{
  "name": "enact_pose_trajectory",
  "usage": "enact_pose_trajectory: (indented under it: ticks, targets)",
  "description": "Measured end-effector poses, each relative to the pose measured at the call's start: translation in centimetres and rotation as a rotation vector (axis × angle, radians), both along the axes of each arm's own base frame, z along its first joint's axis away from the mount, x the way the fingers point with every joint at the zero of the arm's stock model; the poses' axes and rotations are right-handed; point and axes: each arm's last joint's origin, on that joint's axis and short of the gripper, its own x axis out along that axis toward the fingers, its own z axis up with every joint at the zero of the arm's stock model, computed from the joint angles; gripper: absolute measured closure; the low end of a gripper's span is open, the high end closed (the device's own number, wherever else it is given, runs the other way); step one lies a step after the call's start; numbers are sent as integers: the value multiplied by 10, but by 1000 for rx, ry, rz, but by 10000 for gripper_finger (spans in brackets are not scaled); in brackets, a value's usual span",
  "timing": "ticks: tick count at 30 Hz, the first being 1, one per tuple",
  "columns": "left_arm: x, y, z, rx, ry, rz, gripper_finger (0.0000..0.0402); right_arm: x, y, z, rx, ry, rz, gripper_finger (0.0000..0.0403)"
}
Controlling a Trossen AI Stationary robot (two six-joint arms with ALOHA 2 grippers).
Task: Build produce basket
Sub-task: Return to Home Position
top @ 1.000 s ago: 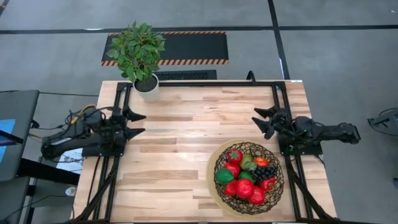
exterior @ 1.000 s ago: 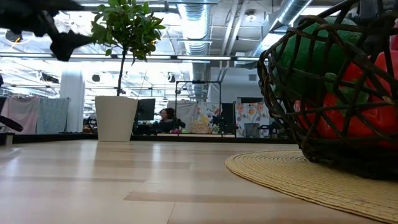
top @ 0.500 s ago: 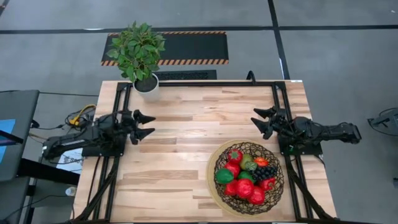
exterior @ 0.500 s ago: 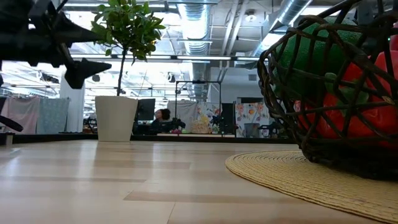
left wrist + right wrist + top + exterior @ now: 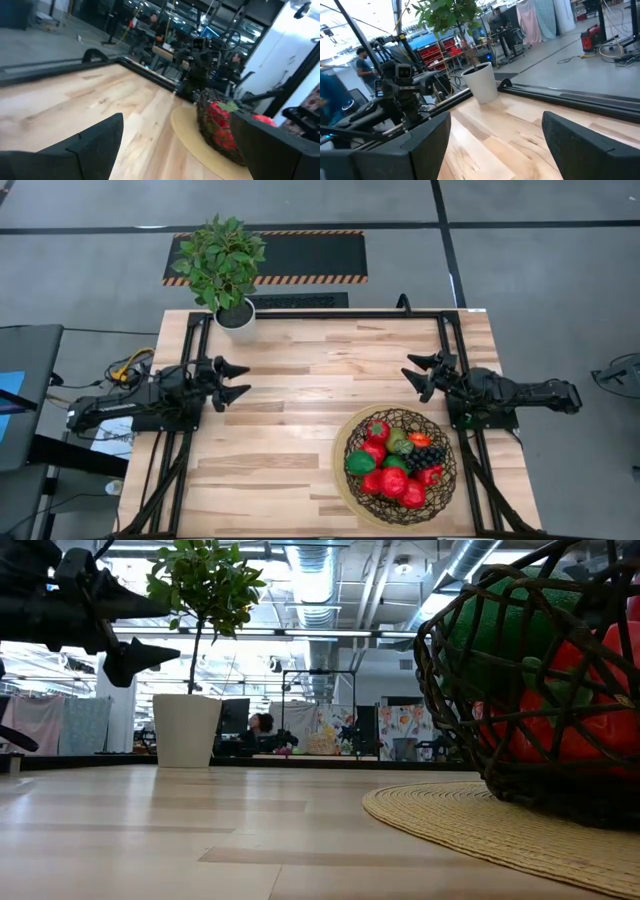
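Homing both arms over the wooden table (image 5: 300, 380), so worth doing gently: draw each arm back along its own side, keep wrists level and clear of the boards, swing nothing toward the front right corner. Looks close to finished, judging by the tucked poses. On to the basket (image 5: 339, 476): resting at the table's front right, heaped with the produce (image 5: 393, 480), reds, greens and dark grapes all inside, none seen loose on the wood. Then the right gripper (image 5: 406, 368): fingers spread apart, empty, hanging near the right edge, just beyond the basket's far side and not touching it. Finally the left gripper (image 5: 248, 378): fingers parted too, holding nothing, over at the left edge, well apart from the basket
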Motion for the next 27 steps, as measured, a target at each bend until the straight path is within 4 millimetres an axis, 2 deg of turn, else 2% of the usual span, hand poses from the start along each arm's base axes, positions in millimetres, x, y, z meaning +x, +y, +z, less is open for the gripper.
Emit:
enact_pose_trajectory:
  ticks: [27]
  targets:
    - [0,0,0,-32,-4,-8,53,0,0,-1,1,6,3,69]
